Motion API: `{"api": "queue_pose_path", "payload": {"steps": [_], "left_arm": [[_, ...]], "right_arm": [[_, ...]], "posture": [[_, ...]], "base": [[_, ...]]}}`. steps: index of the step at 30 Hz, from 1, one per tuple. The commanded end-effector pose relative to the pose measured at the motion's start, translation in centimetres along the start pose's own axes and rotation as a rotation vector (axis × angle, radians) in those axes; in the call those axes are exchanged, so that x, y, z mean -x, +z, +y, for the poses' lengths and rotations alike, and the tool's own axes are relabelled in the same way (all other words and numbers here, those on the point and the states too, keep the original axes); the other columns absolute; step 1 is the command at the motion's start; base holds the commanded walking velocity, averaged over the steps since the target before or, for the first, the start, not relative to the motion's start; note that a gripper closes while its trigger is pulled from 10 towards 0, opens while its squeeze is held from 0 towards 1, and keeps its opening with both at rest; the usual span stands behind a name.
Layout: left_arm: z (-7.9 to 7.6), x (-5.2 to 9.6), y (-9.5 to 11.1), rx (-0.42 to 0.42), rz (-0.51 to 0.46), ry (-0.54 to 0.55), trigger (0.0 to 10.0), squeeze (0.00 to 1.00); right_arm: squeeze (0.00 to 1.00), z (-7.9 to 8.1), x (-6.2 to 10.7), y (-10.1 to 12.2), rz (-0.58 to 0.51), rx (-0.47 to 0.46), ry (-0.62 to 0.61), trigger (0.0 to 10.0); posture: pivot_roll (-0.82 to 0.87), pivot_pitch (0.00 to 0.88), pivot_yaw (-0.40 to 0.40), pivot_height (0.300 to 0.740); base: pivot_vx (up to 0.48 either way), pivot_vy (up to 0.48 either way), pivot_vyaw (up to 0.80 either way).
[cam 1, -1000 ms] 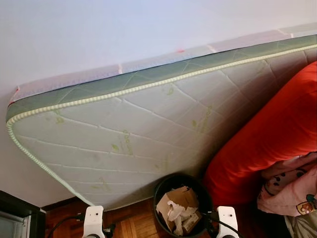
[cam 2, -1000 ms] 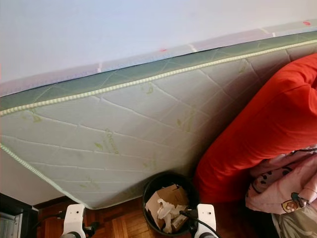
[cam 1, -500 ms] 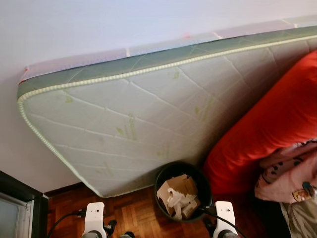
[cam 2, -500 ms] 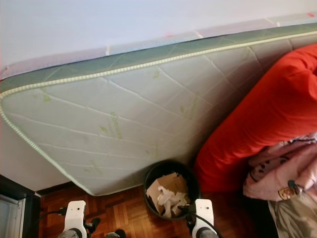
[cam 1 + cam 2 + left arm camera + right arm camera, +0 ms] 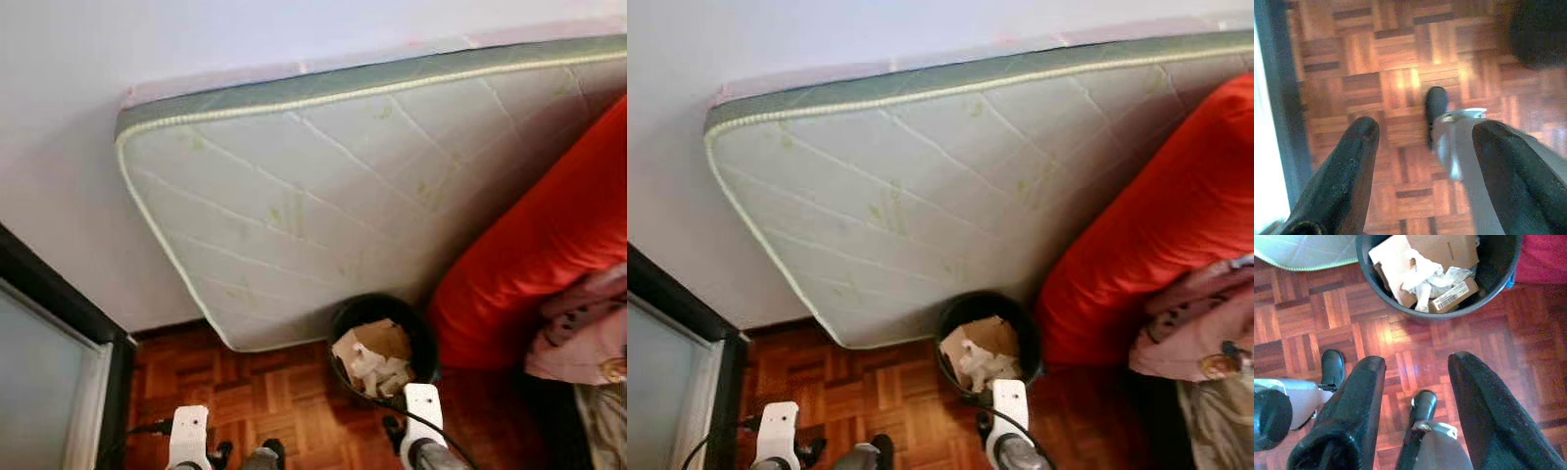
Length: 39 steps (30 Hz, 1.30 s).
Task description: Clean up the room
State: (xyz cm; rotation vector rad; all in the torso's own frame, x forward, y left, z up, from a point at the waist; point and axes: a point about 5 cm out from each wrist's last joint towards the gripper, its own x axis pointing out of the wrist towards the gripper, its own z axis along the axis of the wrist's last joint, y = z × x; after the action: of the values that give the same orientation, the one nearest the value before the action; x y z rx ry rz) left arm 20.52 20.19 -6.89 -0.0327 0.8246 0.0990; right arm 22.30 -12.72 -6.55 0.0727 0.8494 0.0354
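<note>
A: Mattress (image 5: 343,186) leans on the wall and takes most of the space. Is it a danger?

B: I think yes. If I brush it while I walk, it can slide down on the black bin (image 5: 1440,308).

A: And the bin?

B: It stands on the parquet floor (image 5: 265,392), just at the mattress foot, beside the red bedding (image 5: 549,264), full of cardboard and paper. My feet are near, so I can kick it over.

A: Your grippers?

B: Both are spread and hold nothing: left gripper (image 5: 1422,147), right gripper (image 5: 1415,377).
</note>
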Motion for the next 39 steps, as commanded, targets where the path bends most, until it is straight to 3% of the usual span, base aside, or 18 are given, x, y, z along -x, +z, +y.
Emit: {"api": "queue_pose_path", "payload": {"steps": [1,3,6,13,30,39], "left_arm": [[0.3,0.0,-0.1,-0.005,0.009,0.008,10.0,0.0],[0.2,0.0,-0.1,-0.002,0.008,0.008,10.0,0.0],[0.1,0.0,-0.1,-0.002,0.009,0.006,10.0,0.0],[-0.3,0.0,-0.4,-0.015,0.029,-0.011,10.0,0.0],[0.2,0.0,-0.1,-0.026,0.009,0.007,10.0,0.0],[0.2,0.0,-0.3,-0.033,0.024,0.007,10.0,0.0]], "right_arm": [[0.0,0.5,0.0,-0.2,0.019,-0.001,0.005,10.0],[0.0,0.9,-0.1,0.1,0.014,-0.002,0.008,10.0],[0.0,0.0,0.1,-0.5,0.022,-0.002,-0.002,10.0],[0.0,-0.2,0.1,-0.7,0.031,-0.007,-0.007,10.0],[0.0,-0.3,0.1,-0.8,0.045,-0.001,-0.005,10.0],[0.0,-0.3,0.1,-0.8,0.048,0.001,-0.004,10.0]], "posture": [[0.09,0.166,-0.007,0.74],[0.09,0.167,-0.008,0.74],[0.09,0.17,-0.009,0.74],[0.09,0.177,-0.01,0.74],[0.09,0.179,-0.006,0.74],[0.09,0.18,-0.007,0.74]], "base": [[0.0,0.0,0.0],[0.0,0.0,0.0],[0.0,0.0,0.0],[0.0,0.0,0.0],[0.0,0.0,-0.77],[0.0,-0.249,-0.75]]}}
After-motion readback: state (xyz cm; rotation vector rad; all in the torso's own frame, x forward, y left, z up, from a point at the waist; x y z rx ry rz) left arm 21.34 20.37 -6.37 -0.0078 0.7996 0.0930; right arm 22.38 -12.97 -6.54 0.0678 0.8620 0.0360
